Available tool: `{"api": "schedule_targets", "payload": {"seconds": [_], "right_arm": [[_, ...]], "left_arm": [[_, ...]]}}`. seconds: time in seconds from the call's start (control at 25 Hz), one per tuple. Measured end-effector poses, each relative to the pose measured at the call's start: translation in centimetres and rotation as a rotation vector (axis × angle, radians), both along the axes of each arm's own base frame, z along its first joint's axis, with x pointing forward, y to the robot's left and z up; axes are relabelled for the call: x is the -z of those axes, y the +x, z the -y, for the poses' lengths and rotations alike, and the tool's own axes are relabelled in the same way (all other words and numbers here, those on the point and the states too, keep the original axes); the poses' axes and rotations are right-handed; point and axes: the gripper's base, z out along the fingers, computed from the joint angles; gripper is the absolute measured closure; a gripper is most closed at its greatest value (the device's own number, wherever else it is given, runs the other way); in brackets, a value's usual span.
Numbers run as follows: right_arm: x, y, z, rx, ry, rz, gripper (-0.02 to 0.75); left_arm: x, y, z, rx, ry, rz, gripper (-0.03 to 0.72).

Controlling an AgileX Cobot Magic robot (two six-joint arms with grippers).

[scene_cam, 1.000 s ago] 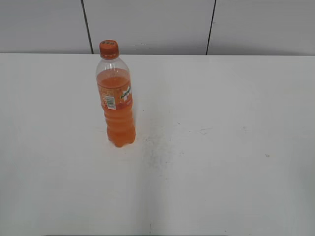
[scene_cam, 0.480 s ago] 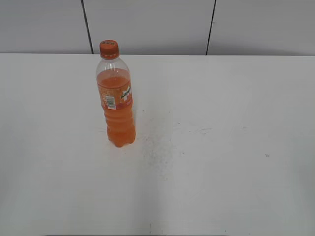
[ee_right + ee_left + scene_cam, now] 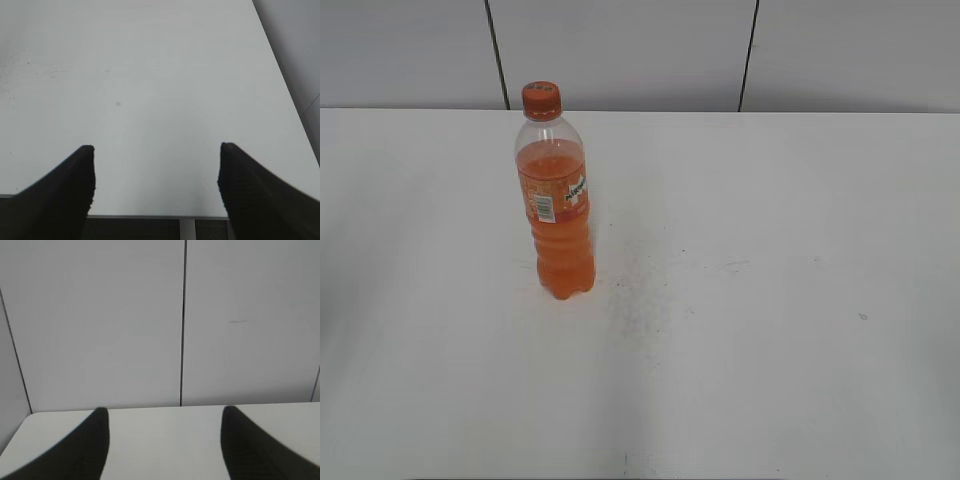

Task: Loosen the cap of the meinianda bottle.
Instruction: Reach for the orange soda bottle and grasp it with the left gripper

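White counter [image 3: 770,300], faint scuffs centre; grey panelled wall [image 3: 620,50] behind. Meinianda bottle [image 3: 556,200] upright, left of centre, cap [image 3: 541,100] on. My left gripper [image 3: 162,440] and right gripper [image 3: 156,175] both spread, empty.

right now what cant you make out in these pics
- Exterior view: both arms lie outside the frame, so their distance from the meinianda bottle is unknown.
- Exterior view: label print too small to read; whether the cap is loosened cannot be told.
- Left gripper and right gripper wrist views: bottle out of frame.

Clear bottle [image 3: 556,205] of orange drink, orange-red cap [image 3: 541,99], orange label with white barcode; white table [image 3: 770,300].
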Motion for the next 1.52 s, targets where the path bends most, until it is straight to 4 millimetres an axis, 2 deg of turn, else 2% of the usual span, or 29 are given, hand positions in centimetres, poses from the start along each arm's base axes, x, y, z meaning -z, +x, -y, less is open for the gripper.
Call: {"api": "schedule_targets", "payload": {"seconds": [0.16,0.24,0.44,0.6,0.8,1.0,1.24,1.32,1.52], "right_arm": [[0.0,0.0,0.0,0.000,0.000,0.000,0.166],[0.0,0.0,0.0,0.000,0.000,0.000,0.166],[0.0,0.0,0.0,0.000,0.000,0.000,0.166],[0.0,0.0,0.0,0.000,0.000,0.000,0.166],[0.0,0.0,0.0,0.000,0.000,0.000,0.166],[0.0,0.0,0.0,0.000,0.000,0.000,0.166],[0.0,0.0,0.0,0.000,0.000,0.000,0.166],[0.0,0.0,0.0,0.000,0.000,0.000,0.166],[0.0,0.0,0.0,0.000,0.000,0.000,0.166]], "left_arm": [[4.3,4.3,0.4,0.019,0.033,-0.005,0.252],[6.1,5.4,0.6,0.038,0.050,-0.013,0.252],[8.5,7.9,1.1,0.082,0.032,-0.019,0.252],[10.2,8.6,2.1,0.190,0.009,-0.084,0.252],[11.8,8.5,3.5,0.420,0.134,-0.075,0.252],[13.5,8.9,2.3,0.547,0.107,-0.071,0.252],[15.6,10.6,1.0,0.901,0.191,-0.124,0.252],[16.3,12.0,0.7,0.969,0.186,-0.165,0.229],[18.2,14.8,0.5,1.071,0.183,-0.225,0.053]]}}
